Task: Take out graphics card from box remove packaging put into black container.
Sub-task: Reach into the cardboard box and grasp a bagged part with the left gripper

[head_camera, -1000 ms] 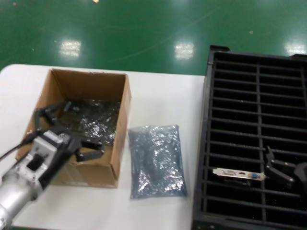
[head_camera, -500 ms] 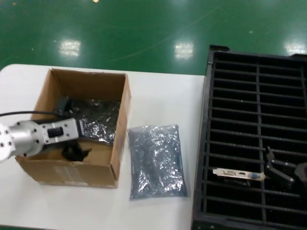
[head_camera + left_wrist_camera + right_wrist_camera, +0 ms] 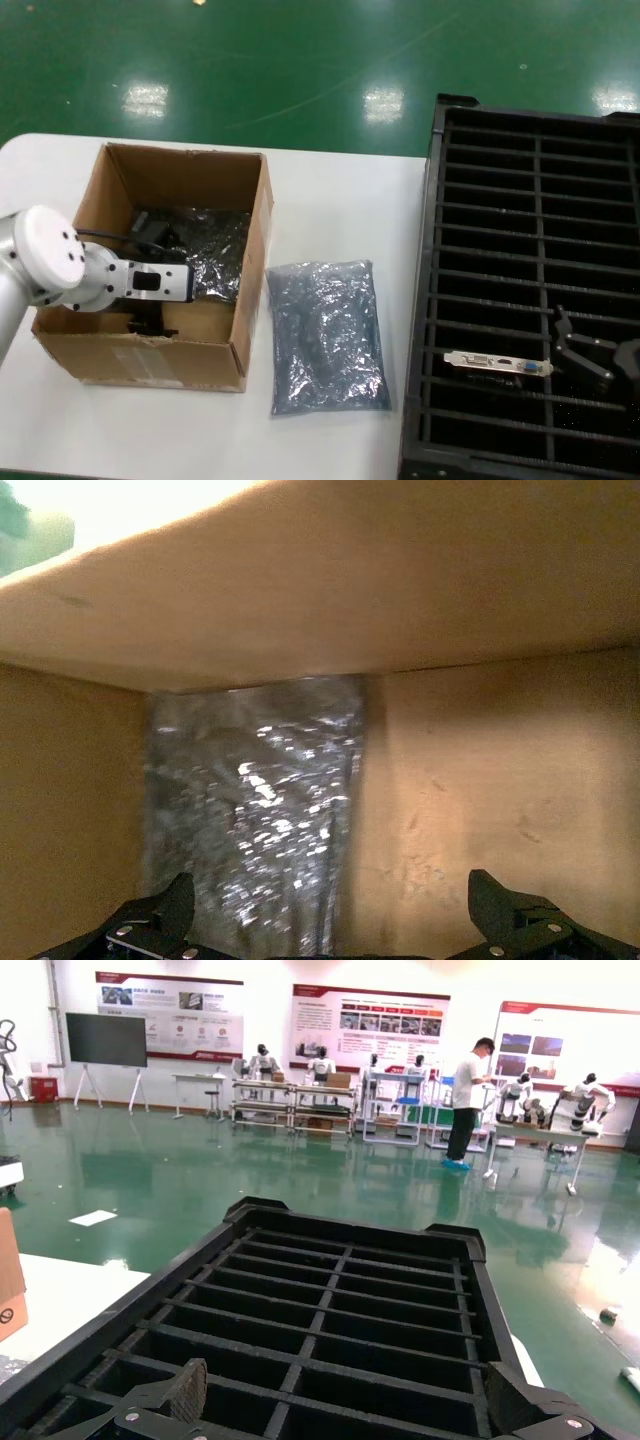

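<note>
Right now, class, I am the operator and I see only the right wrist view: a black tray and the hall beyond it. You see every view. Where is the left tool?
Observer: The left tool is down inside the cardboard box, open, with a shiny bag lying on the box floor in front of it.
Operator: Is any other bag out?
Observer: Yes, a second bag lies flat on the table, between the box and the tray.
Operator: Is a card in the tray yet?
Observer: One card sits in the tray's near part, close to the right tool, which is open.
</note>
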Available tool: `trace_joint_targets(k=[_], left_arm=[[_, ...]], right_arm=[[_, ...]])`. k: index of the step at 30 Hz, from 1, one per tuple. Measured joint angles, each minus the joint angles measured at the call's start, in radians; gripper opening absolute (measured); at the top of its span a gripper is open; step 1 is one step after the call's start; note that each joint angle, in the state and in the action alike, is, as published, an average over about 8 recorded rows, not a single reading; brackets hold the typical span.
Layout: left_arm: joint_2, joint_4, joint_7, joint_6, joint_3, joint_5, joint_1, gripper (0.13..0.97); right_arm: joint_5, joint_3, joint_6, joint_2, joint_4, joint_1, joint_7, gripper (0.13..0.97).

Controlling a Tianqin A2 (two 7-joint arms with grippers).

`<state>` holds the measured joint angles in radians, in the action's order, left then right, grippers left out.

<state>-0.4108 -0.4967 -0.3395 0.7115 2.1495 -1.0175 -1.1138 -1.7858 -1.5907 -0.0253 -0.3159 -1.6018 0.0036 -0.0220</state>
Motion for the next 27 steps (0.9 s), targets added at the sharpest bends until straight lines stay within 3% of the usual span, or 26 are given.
trace_joint_targets(k=[7, 13, 21, 27], left_arm=[[0.073, 0.185, -0.107, -0.055, 0.015, -0.027, -0.074, 0.939], [0.108, 0.291, -0.182, -0.116, 0.007, -0.063, -0.109, 0.9], [0.124, 0.354, -0.261, -0.158, -0.017, -0.122, -0.119, 0.798], [0.121, 0.359, -0.285, -0.177, -0.022, -0.146, -0.112, 0.661]], right_arm=[[0.0, 0.0, 0.0, 0.0, 0.0, 0.0, 0.0, 0.966], [0.0, 0.0, 0.0, 0.0, 0.0, 0.0, 0.0, 0.966], [0.0, 0.0, 0.0, 0.0, 0.0, 0.0, 0.0, 0.966], [0.0, 0.0, 0.0, 0.0, 0.0, 0.0, 0.0, 0.966]])
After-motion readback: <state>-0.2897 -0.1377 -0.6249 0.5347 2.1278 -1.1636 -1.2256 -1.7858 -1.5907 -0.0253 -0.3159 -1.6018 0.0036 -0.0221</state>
